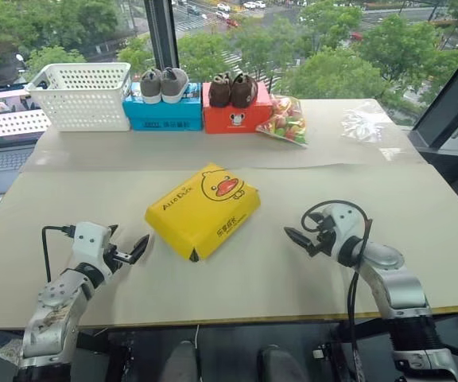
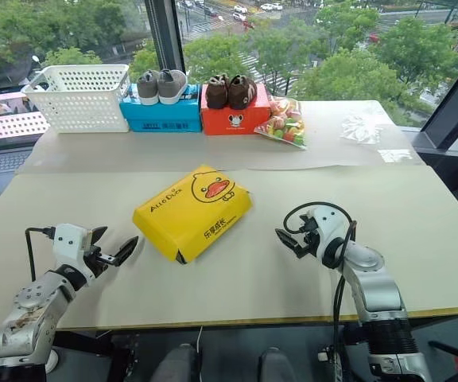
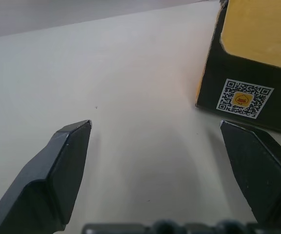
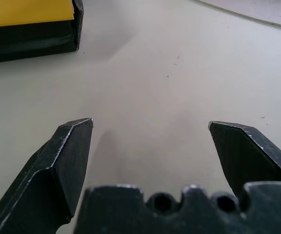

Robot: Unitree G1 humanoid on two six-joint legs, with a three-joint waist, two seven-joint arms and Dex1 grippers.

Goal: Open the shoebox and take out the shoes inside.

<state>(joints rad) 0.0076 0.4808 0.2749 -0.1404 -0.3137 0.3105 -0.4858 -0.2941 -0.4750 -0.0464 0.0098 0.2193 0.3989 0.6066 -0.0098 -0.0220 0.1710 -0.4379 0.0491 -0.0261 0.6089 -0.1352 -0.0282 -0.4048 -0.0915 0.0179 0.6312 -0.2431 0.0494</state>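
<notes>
The shoebox [image 1: 203, 211] lies shut at the middle of the table, its yellow duck lid up and its black sides showing, turned at an angle. The shoes are in view at the back. My left gripper [image 1: 130, 243] hovers open just left of the box's near corner, and the left wrist view shows that black corner with a QR label [image 3: 245, 97] beyond my open left gripper [image 3: 155, 126]. My right gripper [image 1: 296, 239] is open, a short way right of the box and pointing toward it. The right wrist view shows the shoebox [image 4: 28, 29] ahead of my open right gripper [image 4: 150, 124], with bare table between.
Along the back stand a white basket [image 1: 80, 95], a blue box [image 1: 161, 116] with grey shoes on top, and an orange-red box [image 1: 237, 116] with brown shoes. A bag of colourful sweets [image 1: 285, 121] and clear wrap [image 1: 364, 121] lie to their right. A laptop [image 1: 2, 127] sits far left.
</notes>
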